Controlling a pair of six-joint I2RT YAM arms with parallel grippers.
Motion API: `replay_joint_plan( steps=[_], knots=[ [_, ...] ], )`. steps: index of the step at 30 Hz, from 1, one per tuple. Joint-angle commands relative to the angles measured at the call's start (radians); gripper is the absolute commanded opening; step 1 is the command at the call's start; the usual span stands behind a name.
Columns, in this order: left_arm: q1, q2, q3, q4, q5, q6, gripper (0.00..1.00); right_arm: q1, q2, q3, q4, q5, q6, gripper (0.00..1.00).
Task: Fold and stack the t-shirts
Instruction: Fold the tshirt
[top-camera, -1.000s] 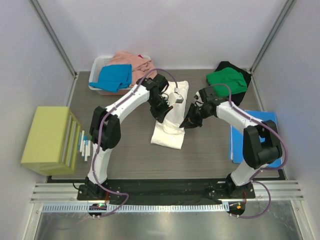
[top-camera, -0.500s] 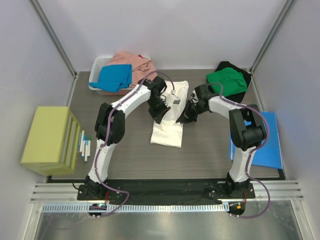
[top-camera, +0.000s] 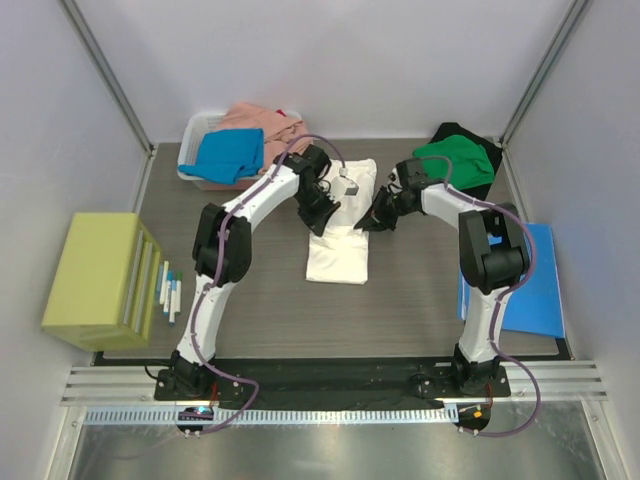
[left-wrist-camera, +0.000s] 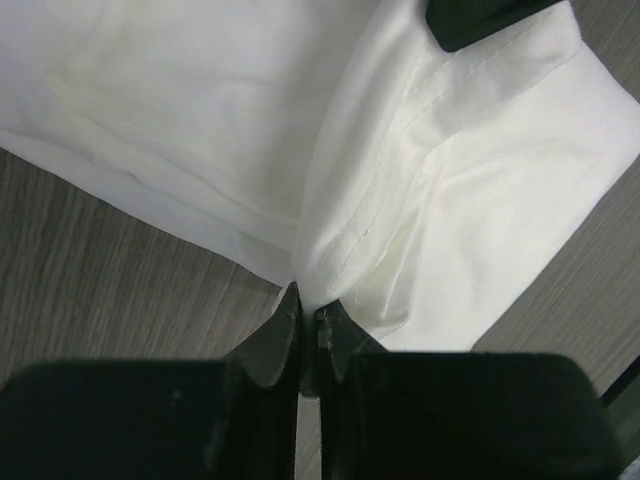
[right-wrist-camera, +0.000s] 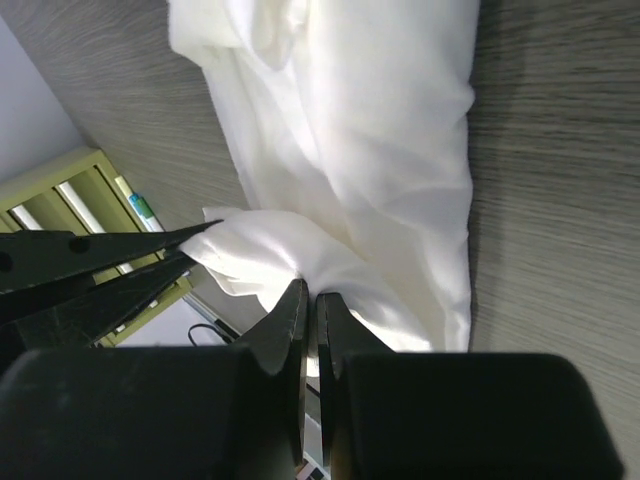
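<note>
T-shirt (top-camera: 338, 258) edges in left pincer (left-wrist-camera: 306, 308), right pincer (right-wrist-camera: 310, 297)

looks like a robot lab cell: plain white panels (top-camera: 330, 70) boxing in the table (top-camera: 260, 300), slotted metal rail (top-camera: 330, 385) along its near edge.

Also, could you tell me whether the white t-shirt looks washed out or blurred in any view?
Top external: sharp, evenly lit, but the white t-shirt shows little fold detail. Left wrist: its seams read clearly; the left gripper is nearly a silhouette. Right wrist: cloth bright, folds partly washed out.
</note>
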Motion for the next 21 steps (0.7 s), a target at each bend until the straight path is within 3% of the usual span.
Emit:
replay_joint_plan(
  steps=[1,2,4,5,8,15,21],
  knots=[
    [0.021,0.052,0.064,0.046,-0.018,-0.047,0.12,-0.004,0.011,-0.019,0.047,0.009,0.003,0.09],
    [0.021,0.055,0.064,0.059,-0.031,-0.052,0.29,-0.004,0.011,-0.025,0.05,0.012,0.002,0.09],
    [0.022,0.053,0.059,0.087,-0.053,-0.065,0.51,-0.004,0.012,-0.034,0.053,0.017,0.002,0.09],
    [0.024,0.049,0.053,0.099,-0.062,-0.071,0.76,-0.004,0.014,-0.034,0.055,0.023,-0.001,0.1],
    [0.031,0.014,0.009,0.13,-0.062,-0.088,0.96,-0.007,0.018,-0.022,0.05,0.041,-0.02,0.21],
    [0.053,-0.115,-0.019,0.142,-0.047,-0.098,0.98,-0.038,0.095,0.162,-0.033,0.116,-0.079,0.54],
    [0.108,-0.242,-0.027,0.129,-0.016,-0.107,1.0,-0.052,0.152,0.372,-0.177,0.259,-0.155,0.57]
  ],
)
